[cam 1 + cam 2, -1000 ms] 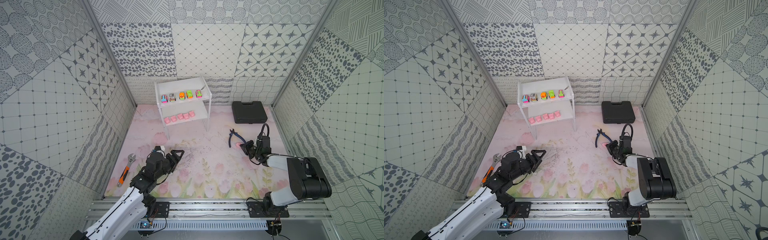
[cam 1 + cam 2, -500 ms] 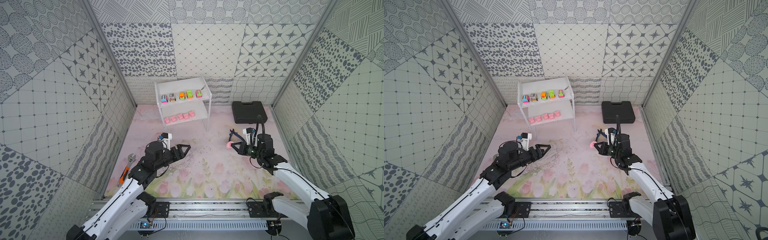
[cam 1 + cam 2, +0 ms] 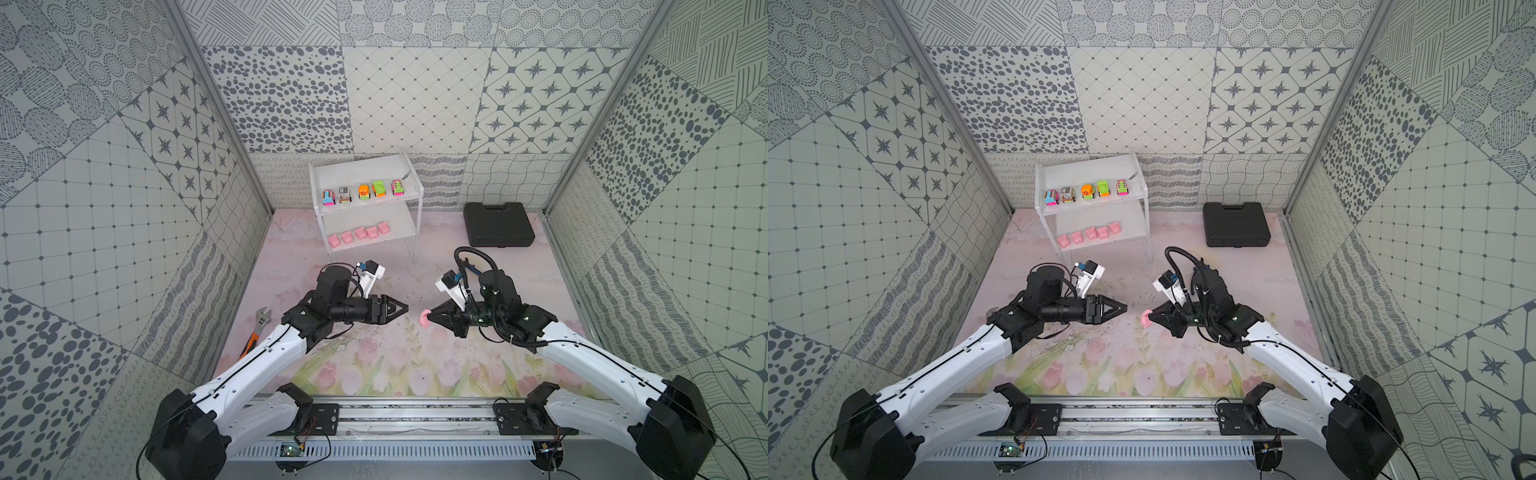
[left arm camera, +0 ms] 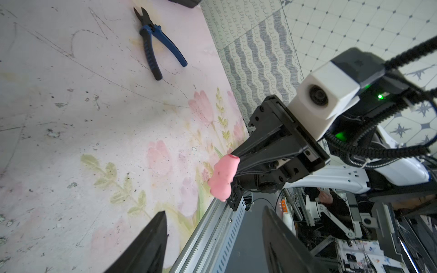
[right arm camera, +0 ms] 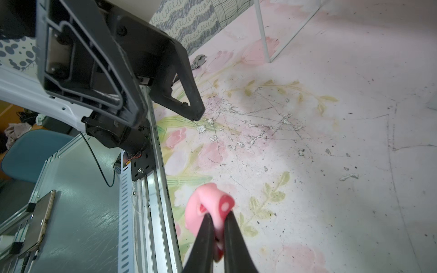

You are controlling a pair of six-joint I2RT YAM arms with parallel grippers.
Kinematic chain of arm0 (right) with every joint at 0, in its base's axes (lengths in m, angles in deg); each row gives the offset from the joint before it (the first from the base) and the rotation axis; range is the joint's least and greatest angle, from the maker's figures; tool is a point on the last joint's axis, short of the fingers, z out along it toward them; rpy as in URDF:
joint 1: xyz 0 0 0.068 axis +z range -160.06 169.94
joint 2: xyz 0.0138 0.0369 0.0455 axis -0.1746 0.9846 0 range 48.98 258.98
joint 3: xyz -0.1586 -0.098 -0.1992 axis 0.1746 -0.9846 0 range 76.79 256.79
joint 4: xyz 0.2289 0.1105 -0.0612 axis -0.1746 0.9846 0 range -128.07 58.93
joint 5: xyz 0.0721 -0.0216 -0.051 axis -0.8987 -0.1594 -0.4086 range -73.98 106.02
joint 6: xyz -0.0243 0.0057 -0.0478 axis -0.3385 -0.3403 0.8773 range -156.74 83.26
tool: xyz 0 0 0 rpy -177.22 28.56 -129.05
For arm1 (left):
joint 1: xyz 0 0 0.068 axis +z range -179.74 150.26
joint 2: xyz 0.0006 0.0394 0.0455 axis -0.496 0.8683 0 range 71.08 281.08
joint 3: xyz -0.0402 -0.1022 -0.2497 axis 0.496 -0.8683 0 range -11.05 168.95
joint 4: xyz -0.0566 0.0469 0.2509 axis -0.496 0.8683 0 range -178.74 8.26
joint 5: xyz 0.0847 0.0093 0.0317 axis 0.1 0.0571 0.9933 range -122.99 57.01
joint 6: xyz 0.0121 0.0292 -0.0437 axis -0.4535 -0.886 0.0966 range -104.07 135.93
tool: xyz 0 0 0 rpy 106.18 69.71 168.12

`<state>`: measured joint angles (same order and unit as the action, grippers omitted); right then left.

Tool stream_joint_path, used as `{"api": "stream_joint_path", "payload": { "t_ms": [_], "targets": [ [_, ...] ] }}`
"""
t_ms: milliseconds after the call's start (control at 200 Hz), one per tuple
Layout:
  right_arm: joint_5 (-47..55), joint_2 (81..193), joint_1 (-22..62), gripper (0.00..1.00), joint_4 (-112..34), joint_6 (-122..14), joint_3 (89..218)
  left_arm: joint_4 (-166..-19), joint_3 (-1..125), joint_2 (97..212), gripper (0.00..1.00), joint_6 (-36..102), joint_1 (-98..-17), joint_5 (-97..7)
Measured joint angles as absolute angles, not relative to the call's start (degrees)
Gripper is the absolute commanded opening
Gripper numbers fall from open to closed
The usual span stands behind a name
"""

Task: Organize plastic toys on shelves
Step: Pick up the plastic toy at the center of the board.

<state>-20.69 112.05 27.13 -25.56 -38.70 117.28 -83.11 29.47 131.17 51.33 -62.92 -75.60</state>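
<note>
Between the fingertips of the right gripper (image 3: 430,318) sits a pink pig (image 3: 424,318). The jaws are closed tight on it, and most of its body sticks out past the tips, as the right wrist view shows (image 5: 208,203). This pig hangs clear above the flowered mat (image 3: 374,365), in front of the rack (image 3: 357,174) and well apart from it.

Facing it, tip to tip, is the left gripper (image 3: 403,308), near the pig but not touching it. Its jaws stand apart with nothing between them; in the left wrist view its two dark fingers (image 4: 151,241) frame the pig (image 4: 223,179) from a gap away.

On the rack's top board five toy cars (image 3: 364,192) stand in a row. On its lower board five more pigs (image 3: 360,233) lie in a line.

Beside the rack, toward the right arm's side, a black case (image 3: 498,224) lies on the mat. Blue-handled pliers (image 4: 156,42) lie on the mat, seen whole only in the left wrist view. An orange-handled wrench (image 3: 255,332) lies in front of the rack, toward the left arm's side, close to the wall.
</note>
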Motion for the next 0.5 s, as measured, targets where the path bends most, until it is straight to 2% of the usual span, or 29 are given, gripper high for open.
{"api": "stream_joint_path", "payload": {
  "t_ms": [240,385,500],
  "targets": [
    [-20.8,114.67,30.72,0.14,-23.48,-35.44,119.38,-81.69,32.7,135.94,0.4,45.84,-67.71,-77.56],
    [-20.8,115.02,31.46,0.14,-22.24,-34.53,119.97,-79.92,34.6,138.71,0.33,42.87,-69.46,-78.68],
    [-20.82,115.02,31.53,0.14,-21.01,-34.31,119.99,-78.46,35.5,140.0,0.32,41.21,-69.96,-78.79]
  ]
}}
